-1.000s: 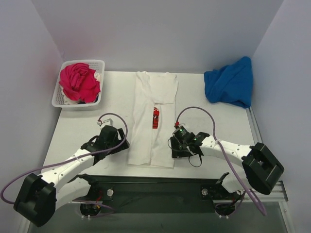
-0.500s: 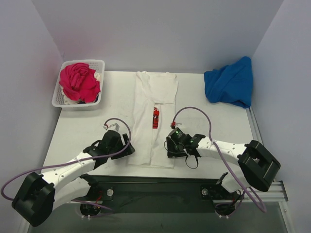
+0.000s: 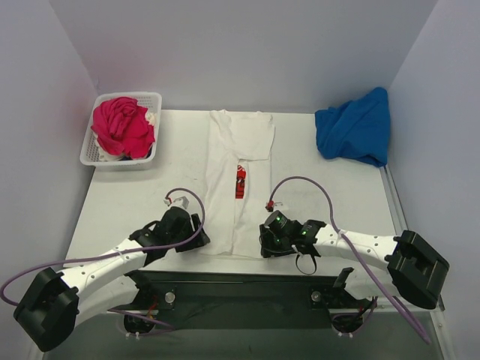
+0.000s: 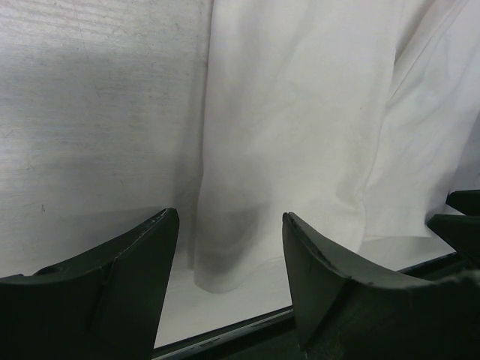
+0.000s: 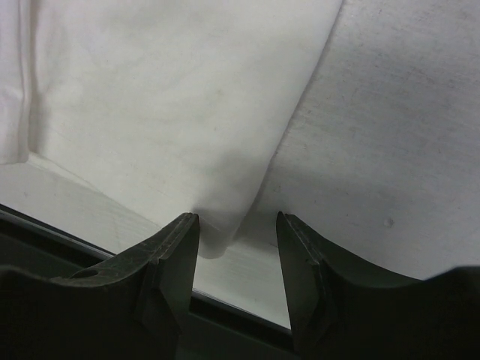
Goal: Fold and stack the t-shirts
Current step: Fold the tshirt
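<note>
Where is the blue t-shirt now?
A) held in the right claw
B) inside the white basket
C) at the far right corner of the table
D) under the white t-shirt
C: the blue t-shirt lies bunched at the far right corner of the table, away from the basket and the white t-shirt.

Bright, even light; faint soft shadows
</note>
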You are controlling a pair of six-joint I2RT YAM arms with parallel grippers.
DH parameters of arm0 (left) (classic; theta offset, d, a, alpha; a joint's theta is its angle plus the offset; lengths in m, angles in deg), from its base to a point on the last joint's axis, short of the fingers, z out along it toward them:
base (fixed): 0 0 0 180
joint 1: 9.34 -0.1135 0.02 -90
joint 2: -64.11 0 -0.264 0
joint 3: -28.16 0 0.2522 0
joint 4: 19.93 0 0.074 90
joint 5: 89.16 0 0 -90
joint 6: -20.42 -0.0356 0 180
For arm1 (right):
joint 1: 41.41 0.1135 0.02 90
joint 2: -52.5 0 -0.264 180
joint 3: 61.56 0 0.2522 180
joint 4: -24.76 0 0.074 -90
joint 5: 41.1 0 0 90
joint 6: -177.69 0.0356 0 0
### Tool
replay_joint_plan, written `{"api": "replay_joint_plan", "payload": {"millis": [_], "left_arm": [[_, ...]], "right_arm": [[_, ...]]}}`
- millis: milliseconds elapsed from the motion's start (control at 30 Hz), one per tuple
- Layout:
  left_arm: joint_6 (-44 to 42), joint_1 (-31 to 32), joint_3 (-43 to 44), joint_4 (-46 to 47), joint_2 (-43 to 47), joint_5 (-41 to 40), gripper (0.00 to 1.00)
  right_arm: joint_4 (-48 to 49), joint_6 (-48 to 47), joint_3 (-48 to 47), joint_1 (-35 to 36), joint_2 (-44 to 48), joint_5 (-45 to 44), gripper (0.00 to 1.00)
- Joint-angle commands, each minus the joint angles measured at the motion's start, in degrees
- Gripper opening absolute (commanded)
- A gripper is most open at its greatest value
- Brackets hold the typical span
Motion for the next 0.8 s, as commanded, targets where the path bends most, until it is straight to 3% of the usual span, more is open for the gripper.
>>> {"api": "replay_joint_plan", "payload": {"millis": [0,233,467,767], "left_arm": [[0.96,0.88,-2.12,-5.64,-1.82,1.36,0.68],[1.49,3.08,-1.51,-5.98,-6.12,-0.57,0.62],[5.96,9.05,1.39,-15.03,-12.28,-7.6,0.61],[16.6,14.76,2.36,-23.21,-8.68,-10.24,0.57]], "right_arm": [[-6.95,1.2,2.69,0.65,-1.99,2.47,0.46],[-4.49,0.23,1.63,0.74,-5.95,4.41,0.41],[-4.49,-0.03,0.84,0.92,-8.5,5.55,0.35],[-7.39,1.37,1.28,2.23,-8.33,4.15,0.33]]}}
